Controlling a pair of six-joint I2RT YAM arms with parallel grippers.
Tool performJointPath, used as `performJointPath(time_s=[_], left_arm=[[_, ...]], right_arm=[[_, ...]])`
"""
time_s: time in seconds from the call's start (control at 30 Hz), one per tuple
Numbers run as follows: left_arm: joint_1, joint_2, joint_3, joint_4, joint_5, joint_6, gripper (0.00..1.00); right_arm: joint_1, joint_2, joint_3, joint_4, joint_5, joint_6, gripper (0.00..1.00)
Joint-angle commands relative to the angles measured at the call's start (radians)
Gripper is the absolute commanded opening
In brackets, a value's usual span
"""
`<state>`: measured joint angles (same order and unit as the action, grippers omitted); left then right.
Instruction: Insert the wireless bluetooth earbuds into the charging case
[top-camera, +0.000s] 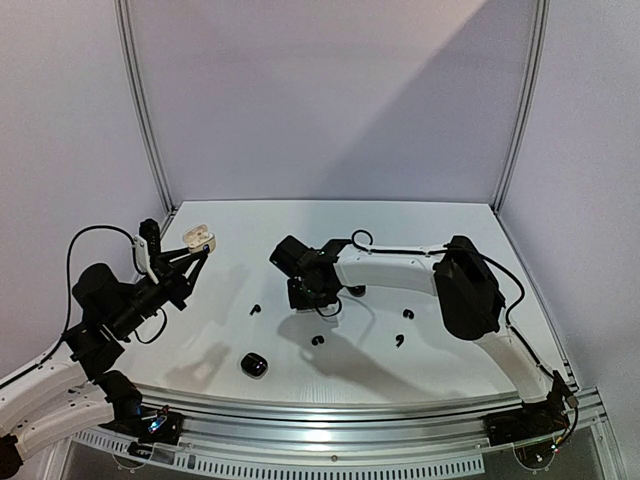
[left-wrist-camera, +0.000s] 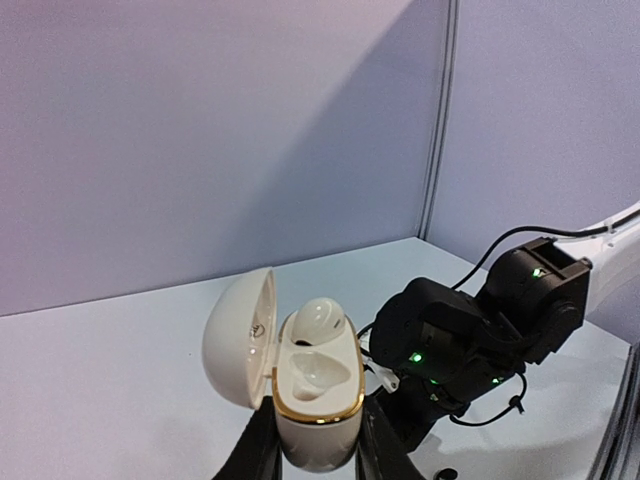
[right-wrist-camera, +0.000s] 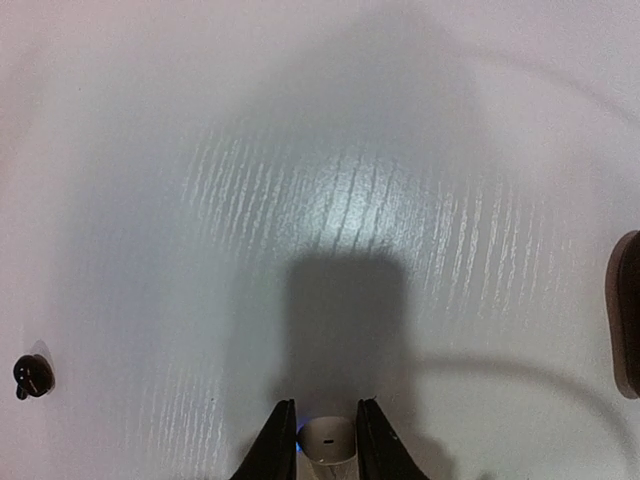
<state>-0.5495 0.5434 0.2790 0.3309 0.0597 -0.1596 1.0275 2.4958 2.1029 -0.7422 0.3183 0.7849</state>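
Pale lilac walls close in a white worktop (top-camera: 440, 225), with both arms bolted along its near edge. Closest to that edge, left of centre, lies a closed black case (top-camera: 254, 365). A bit further in, four black earbuds (top-camera: 318, 341) are scattered across the middle, well apart from one another.

Just beyond them the right gripper (top-camera: 305, 300) points down at the centre of the worktop. Its wrist camera shows the two fingers (right-wrist-camera: 275, 445) parted on either side of a loose white earbud (right-wrist-camera: 327, 440), not yet gripping it. I cannot tell whether that bud sits on the surface or is just clear of it. A dark rounded object (top-camera: 357, 291) lies near this gripper, toward the right edge; it is too small to name.

Furthest in, near the far left corner, the left gripper (top-camera: 198, 250) is clamped on the base of a white charging case (left-wrist-camera: 318, 425) with a gold rim. The case stands upright and its lid (left-wrist-camera: 238, 335) is swung open to one side. A seated white earbud (left-wrist-camera: 318, 318) fills the far socket, and the near socket (left-wrist-camera: 320, 372) is bare.
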Motion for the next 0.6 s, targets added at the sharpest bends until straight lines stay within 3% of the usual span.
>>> performJointPath(time_s=[0.0,0.33,0.57], left_arm=[[0.013,-0.002,-0.012,0.017,0.007,0.010,0.00],[0.013,-0.003,-0.012,0.016,0.009,0.010,0.00],[0.012,-0.001,-0.012,0.016,0.014,0.009,0.00]], right_arm=[[0.009,0.032,0.014,-0.042,-0.011,0.010,0.20],[0.023,0.009,-0.009,-0.131,0.030,-0.043,0.27],[0.016,-0.055,-0.108,-0.088,0.023,-0.070,0.32]])
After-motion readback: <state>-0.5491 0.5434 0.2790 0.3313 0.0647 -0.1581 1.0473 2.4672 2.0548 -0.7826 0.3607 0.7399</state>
